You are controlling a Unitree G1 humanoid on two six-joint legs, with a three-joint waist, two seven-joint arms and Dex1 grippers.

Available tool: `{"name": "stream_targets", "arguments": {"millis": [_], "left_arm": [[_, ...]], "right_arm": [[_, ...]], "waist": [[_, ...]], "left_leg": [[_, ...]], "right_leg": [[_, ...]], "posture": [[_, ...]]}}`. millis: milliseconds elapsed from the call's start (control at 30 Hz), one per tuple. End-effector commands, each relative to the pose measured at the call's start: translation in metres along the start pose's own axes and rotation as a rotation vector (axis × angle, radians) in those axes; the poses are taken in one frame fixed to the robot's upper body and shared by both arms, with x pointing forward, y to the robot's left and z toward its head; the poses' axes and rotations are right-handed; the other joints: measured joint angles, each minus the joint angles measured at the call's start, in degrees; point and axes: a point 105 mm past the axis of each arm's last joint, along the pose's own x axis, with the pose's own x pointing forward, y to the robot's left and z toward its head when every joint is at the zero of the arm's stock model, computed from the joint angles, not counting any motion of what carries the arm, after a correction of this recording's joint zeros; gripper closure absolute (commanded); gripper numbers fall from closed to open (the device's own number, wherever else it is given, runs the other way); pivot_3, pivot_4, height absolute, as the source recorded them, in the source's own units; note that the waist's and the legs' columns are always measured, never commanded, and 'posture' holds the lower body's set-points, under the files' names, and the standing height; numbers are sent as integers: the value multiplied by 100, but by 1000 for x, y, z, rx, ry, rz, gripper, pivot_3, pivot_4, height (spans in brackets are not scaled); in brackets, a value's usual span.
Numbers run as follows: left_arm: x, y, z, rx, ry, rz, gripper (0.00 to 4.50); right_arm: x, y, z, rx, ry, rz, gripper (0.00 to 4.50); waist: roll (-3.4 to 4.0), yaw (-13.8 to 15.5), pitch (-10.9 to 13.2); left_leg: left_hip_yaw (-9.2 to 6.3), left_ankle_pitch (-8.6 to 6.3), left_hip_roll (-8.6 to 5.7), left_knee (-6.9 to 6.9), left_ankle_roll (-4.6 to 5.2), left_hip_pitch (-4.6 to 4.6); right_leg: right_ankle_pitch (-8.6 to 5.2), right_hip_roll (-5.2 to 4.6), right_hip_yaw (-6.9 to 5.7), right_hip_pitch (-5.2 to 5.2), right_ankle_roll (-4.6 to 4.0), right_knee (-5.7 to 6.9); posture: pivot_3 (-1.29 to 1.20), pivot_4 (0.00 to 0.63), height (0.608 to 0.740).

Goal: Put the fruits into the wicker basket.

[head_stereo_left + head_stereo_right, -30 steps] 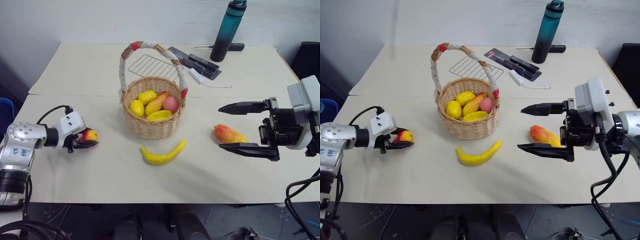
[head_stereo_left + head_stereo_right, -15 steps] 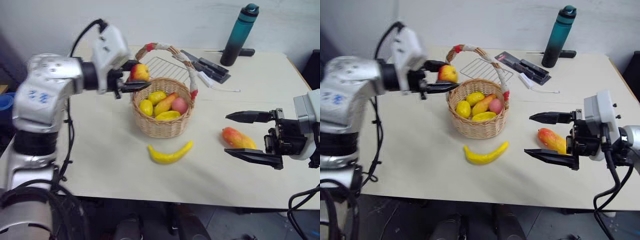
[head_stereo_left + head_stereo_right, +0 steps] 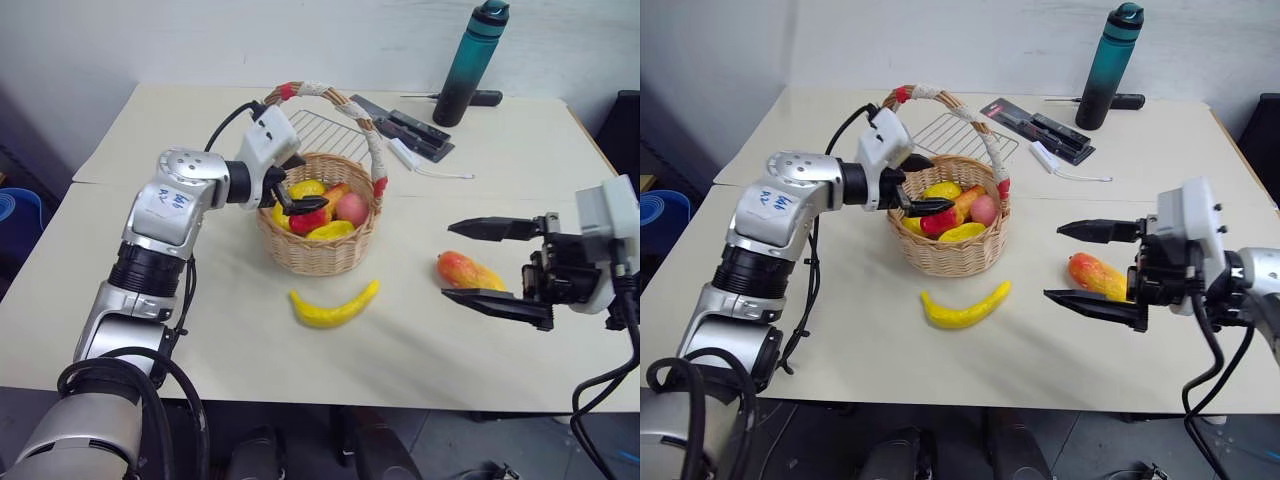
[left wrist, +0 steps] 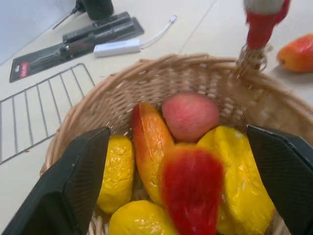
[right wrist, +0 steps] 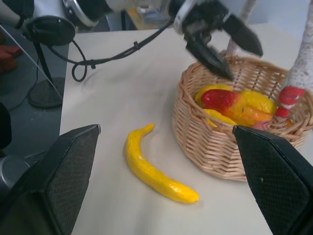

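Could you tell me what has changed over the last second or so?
The left gripper carried the apple from the table's left side up over the basket, opened and let it go; it now lies among the fruit inside. The right gripper stayed open beside the mango; the banana did not move.

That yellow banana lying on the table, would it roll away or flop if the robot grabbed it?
The banana probably keeps its curve; it looks like a moulded toy. Lying flat on its bend, it seems likelier to spin than roll. Its glossy skin might slip.
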Motion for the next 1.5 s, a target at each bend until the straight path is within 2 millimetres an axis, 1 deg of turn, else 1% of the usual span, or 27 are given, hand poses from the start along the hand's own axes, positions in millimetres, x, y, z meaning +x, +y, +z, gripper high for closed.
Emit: {"name": "stream_targets", "arguments": {"millis": [33, 67, 133, 233, 300, 367, 433, 467, 567, 667, 733, 800, 833, 867, 1000, 1100, 1167, 1267, 1333, 1367, 1467, 1500], "left_arm": [[-44, -16, 42, 27, -169, -118, 45], [-56, -22, 44, 31, -180, -156, 45], [-86, -41, 36, 86, -124, -258, 45], [-119, -65, 3, 167, 90, -377, 45], [-131, -73, -8, 178, 168, -422, 45], [-142, -81, -16, 180, 233, -453, 45], [-148, -90, -22, 181, 274, -478, 45], [-147, -93, -23, 184, 276, -480, 45], [-142, -96, -23, 192, 261, -457, 45], [-136, -96, -21, 199, 242, -431, 45], [-134, -96, -20, 203, 234, -416, 45], [-133, -95, -19, 205, 229, -399, 0], [-133, -95, -19, 204, 230, -392, 0], [-134, -95, -19, 202, 232, -388, 0], [-138, -94, -19, 194, 238, -378, 0], [-138, -90, -20, 200, 240, -364, 0], [-137, -89, -17, 202, 229, -356, 0], [-137, -85, -13, 198, 208, -342, 0], [-139, -81, -10, 188, 189, -326, 0], [-140, -80, -9, 185, 183, -322, 0], [-143, -78, -2, 173, 149, -315, 0], [-143, -78, 0, 172, 142, -312, 0]], "right_arm": [[20, 9, -4, -69, 13, 67, 0], [26, 9, -9, -90, 32, 83, 0], [44, 7, -20, -148, 79, 127, 0], [70, -1, -33, -242, 140, 175, 0], [81, -4, -38, -265, 156, 198, 0], [95, -6, -42, -254, 158, 231, 0], [110, -5, -50, -234, 179, 287, 0], [115, -3, -55, -227, 201, 332, 0], [123, 2, -72, -210, 275, 434, 0], [125, 4, -89, -227, 356, 511, 0], [129, -1, -98, -255, 388, 509, 0], [142, -18, -105, -324, 411, 405, 418], [144, -21, -107, -344, 413, 389, 657], [144, -21, -107, -356, 413, 392, 938], [139, -17, -111, -368, 414, 416, 2332], [136, -13, -112, -373, 405, 424, 3413], [131, -5, -104, -349, 356, 453, 4023], [123, 10, -73, -251, 209, 509, 4061], [119, 14, -36, -185, 75, 506, 4061], [118, 15, -25, -166, 41, 504, 4061], [120, 6, 9, -142, -49, 435, 4061], [126, -3, 19, -142, -65, 376, 4061]], "waist": [[0, -25, 0], [0, -53, 0], [2, -145, 0], [2, -250, 0], [0, -228, 1], [-9, -145, 4], [-12, -137, 3], [-12, -131, 3], [-12, -93, 3], [-12, -97, 3], [-12, -112, 3], [-13, -168, 3], [-12, -189, 3], [-11, -195, 4], [-11, -186, 4], [-11, -168, 3], [-12, -153, 3], [-11, -140, 4], [-11, -153, 4], [-11, -164, 4], [-11, -173, 4], [-11, -173, 4]], "left_leg": [[1, 1, 4, -1, -2, 1], [1, 0, 4, -1, -4, 1], [6, 2, 7, -4, -13, 8], [9, 14, 14, -6, -50, 21], [3, 25, 13, -10, -67, 22], [-20, 26, 12, -3, -66, 8], [-22, 23, 11, 0, -59, 5], [-18, 10, 10, 0, -35, 6], [-20, 7, 8, 1, -29, 3], [-18, 5, 8, 1, -25, 3], [-16, 5, 8, 1, -25, 5], [-16, 5, 10, 1, -26, 6], [-12, 5, 13, 1, -27, 10], [-9, 6, 14, 0, -29, 8], [-16, 7, 18, -5, -36, 10], [-15, 7, 16, -3, -36, 10], [-14, 7, 15, -1, -36, 13], [-15, 7, 15, 0, -36, 12], [-15, 7, 16, 0, -36, 10], [-12, 8, 18, 0, -37, 10], [-13, 10, 19, 0, -42, 16], [-14, 11, 20, 0, -44, 17]], "right_leg": [[0, 2, -1, -2, -1, 2], [-2, 1, -3, -2, -4, 5], [-7, 1, -2, -6, -12, 14], [-21, 1, -10, -7, -36, 25], [-30, 1, -18, -9, -51, 29], [-34, 2, -34, -13, -58, 27], [-36, 2, -36, -12, -62, 25], [-36, 0, -35, -12, -62, 24], [-35, -2, -37, -12, -62, 23], [-35, -2, -36, -12, -61, 23], [-35, -2, -36, -12, -62, 24], [-36, 1, -36, -13, -62, 26], [-36, 2, -35, -13, -64, 29], [-37, 4, -33, -17, -66, 32], [-40, 6, -37, -19, -70, 38], [-40, 5, -37, -17, -70, 38], [-40, 4, -36, -14, -70, 38], [-39, 4, -36, -14, -70, 38], [-39, 4, -37, -15, -68, 40], [-38, 3, -36, -16, -68, 40], [-38, 4, -39, -16, -69, 45], [-39, 5, -40, -16, -71, 46]], "posture": [[0, 150, 740], [0, 150, 740], [0, 150, 740], [0, 150, 740], [0, 150, 740], [0, 150, 740], [0, 150, 740], [0, 150, 740], [0, 150, 740], [0, 150, 740], [0, 150, 740], [0, 150, 740], [0, 150, 740], [0, 150, 740], [0, 150, 740], [0, 150, 740], [0, 150, 740], [0, 150, 740], [0, 150, 740], [0, 150, 740], [0, 150, 740], [0, 150, 740]]}}
